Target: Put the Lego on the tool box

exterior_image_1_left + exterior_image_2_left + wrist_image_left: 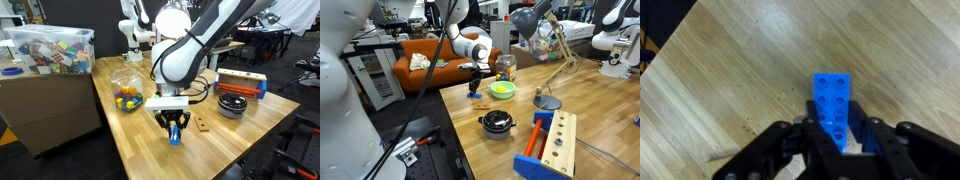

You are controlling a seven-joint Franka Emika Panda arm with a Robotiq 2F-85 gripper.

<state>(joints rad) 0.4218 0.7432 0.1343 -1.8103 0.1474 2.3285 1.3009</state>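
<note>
The gripper (175, 130) is pinching the blue Lego brick (835, 108); the tool box (242, 84) sits well off right, slightly farther back.

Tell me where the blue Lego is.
In the wrist view the blue Lego sits between the jaws of the gripper, over the wooden table; in an exterior view the green bowl stands nearby.

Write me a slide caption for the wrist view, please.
Wrist view: the robot's hand grips a blue studded plastic Lego brick, with the light wooden tabletop behind it.
</note>
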